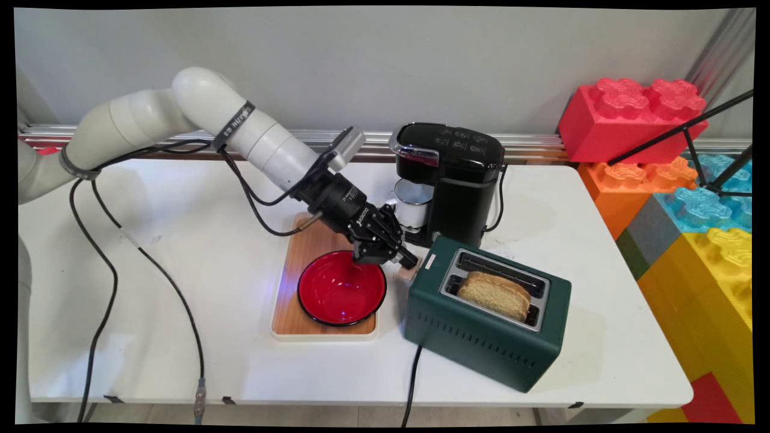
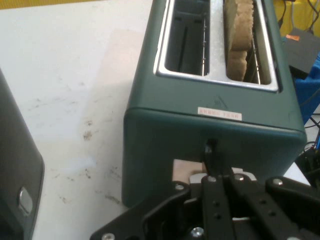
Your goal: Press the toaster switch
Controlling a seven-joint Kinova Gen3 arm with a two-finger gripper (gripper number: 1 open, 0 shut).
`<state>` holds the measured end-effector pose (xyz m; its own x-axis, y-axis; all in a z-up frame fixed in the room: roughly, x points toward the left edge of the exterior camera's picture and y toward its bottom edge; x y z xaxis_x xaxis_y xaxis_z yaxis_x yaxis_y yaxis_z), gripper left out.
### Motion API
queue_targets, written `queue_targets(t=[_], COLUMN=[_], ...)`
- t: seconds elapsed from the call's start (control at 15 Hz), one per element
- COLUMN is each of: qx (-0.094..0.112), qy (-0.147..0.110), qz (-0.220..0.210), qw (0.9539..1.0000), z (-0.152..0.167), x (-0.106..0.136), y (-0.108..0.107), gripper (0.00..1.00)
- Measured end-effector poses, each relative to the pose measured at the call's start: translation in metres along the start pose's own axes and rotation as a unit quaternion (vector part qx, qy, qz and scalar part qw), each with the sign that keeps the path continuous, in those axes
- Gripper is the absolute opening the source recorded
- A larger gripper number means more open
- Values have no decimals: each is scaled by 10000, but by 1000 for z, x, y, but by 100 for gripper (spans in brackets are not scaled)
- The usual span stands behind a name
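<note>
Matt green toaster [image 1: 487, 322] — glossy red bowl [image 1: 341, 287]

Tool [image 1: 402, 260] at green toaster's [image 1: 487, 337] lever end.

The dark green toaster [image 1: 487, 313] stands upright just beyond my hand [image 1: 404, 260], bread [image 1: 496, 294] in one slot.

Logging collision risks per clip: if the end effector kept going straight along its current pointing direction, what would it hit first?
Most likely the green toaster: the end effector points at its end wall, fingers together at the lever slot and apparently almost touching, though depth is unclear.
</note>
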<state>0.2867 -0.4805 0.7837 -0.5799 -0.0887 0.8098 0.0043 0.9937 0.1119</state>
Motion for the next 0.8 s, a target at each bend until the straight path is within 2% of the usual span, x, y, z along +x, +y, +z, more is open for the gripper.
queue_targets(t=[0.8], qx=[69], qy=[-102], qz=[-106], qw=[9999], z=[10], x=[-13], y=[-1], gripper=[0])
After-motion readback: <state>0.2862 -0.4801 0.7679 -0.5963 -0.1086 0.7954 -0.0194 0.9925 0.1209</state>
